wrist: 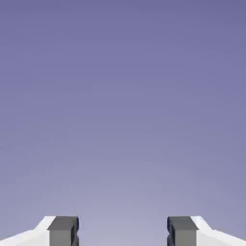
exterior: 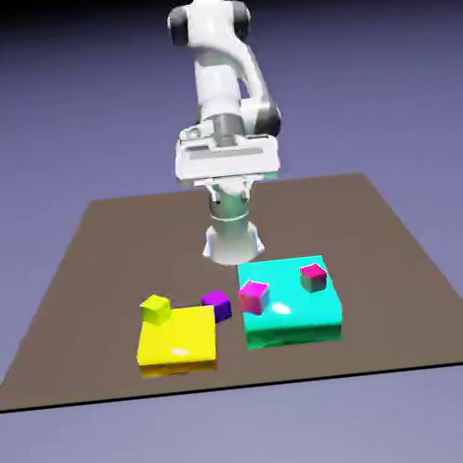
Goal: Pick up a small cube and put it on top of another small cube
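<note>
Purple and very small, the small cube sits on the brown table, in the gap between the flat yellow block and the flat teal block, touching or nearly touching the yellow block's far corner. No part of the arm is on it or near it.

On the yellow block's far corner, toward the exterior view's left, stands a yellow-green cube. The teal block carries two cubes: a magenta-pink cube at its near-left part and a grey cube with a pink top toward its far right. Both flat blocks lie side by side close to the table's near edge.

Behind them the white arm is folded up high, its hand held well above the table. In the hand view the gripper has its two grey fingertips set wide apart, with only the plain blue-violet backdrop between them; it holds nothing.
</note>
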